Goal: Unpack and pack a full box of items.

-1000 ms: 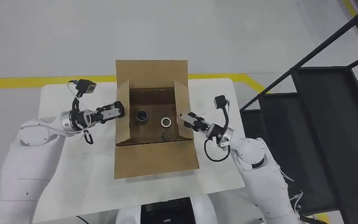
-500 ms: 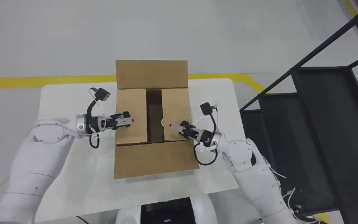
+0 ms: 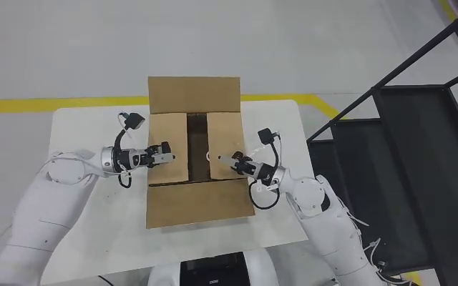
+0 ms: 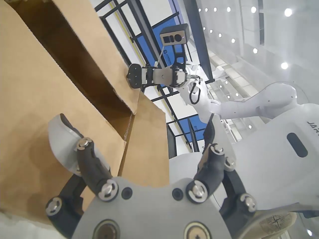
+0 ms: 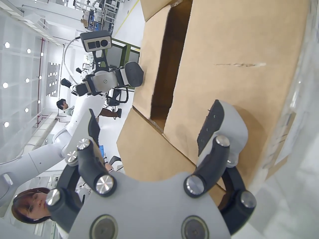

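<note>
I am pressing shut the box [image 3: 193, 93] on the surface [image 3: 79, 125]: left flap [image 3: 168, 129] under the left jaws, right flap [image 3: 223, 129] under the right jaws, both sets spread apart. Flat, even pressure is looking wisest here.

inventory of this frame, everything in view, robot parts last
box: 1, brown cardboard, mid-table; far and near flaps lie open outward
side flaps: 2, brown, folded in over the opening, dark gap between them; contents hidden except part of a white ring
table: 1, white, under the box
floor line: 1, yellow, behind the table
stairs: 1, black, right of the table
left gripper: 1, white and black, on the left side flap, fingers open
right gripper: 1, white and black, on the right side flap, fingers open
</note>
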Controlling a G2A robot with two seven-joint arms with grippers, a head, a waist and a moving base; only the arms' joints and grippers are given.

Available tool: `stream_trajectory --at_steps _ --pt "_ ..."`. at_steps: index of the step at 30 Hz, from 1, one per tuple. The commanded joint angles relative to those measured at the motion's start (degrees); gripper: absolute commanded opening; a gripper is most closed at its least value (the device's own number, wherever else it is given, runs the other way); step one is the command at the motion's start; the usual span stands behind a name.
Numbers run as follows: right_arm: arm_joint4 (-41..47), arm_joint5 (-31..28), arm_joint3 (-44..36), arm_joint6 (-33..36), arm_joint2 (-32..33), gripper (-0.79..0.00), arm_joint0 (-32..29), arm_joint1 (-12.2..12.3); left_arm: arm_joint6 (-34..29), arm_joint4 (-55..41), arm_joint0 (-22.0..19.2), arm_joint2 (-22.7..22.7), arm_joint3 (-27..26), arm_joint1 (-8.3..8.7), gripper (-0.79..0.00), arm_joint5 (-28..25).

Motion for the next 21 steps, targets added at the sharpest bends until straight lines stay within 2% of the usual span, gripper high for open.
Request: stream_trajectory --at_steps 1,9,15,21 --pt "0.8 -0.1 -0.4 -0.2 0.7 0.0 -0.1 0.1 0.9 -2.0 0.4 -0.6 -1.3 0.49 0.0 -0.9" --pt "4.9 -0.6 -4.5 5.9 6.7 0.0 -1.8 1.5 2.7 -8.2 3.7 -6.1 -5.6 2.9 0.0 -2.7" --pt "1.4 2.7 -5.8 16.3 12.0 0.0 -5.1 3.2 2.7 -10.3 7.6 -11.3 -7.8 4.81 0.0 -2.7" --pt "4.8 1.9 -5.2 24.0 11.3 0.0 -8.5 4.0 2.4 -10.5 10.9 -15.5 -9.0 6.32 0.0 -2.4"
